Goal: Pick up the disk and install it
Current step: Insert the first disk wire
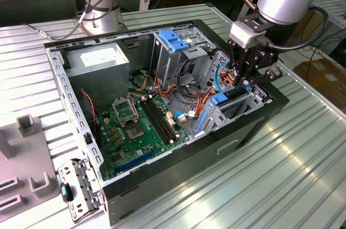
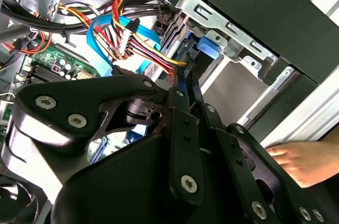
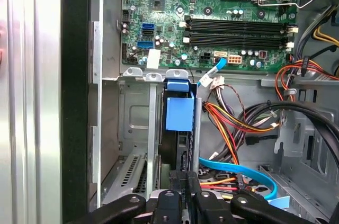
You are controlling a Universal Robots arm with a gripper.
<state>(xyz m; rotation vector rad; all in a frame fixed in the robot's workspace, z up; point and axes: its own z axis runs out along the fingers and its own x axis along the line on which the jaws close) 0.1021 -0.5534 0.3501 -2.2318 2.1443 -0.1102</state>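
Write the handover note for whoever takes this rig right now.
Gripper: down inside the open case at the drive bay; its fingers are closed on the disk's edge.
Disk: standing on edge in the metal bay slot, blue carrier tab showing, partly inserted.
Done: disk picked up and brought into the bay.
Left: seating not confirmed; gripper not released.
Note: a person's hand rests beside the case.
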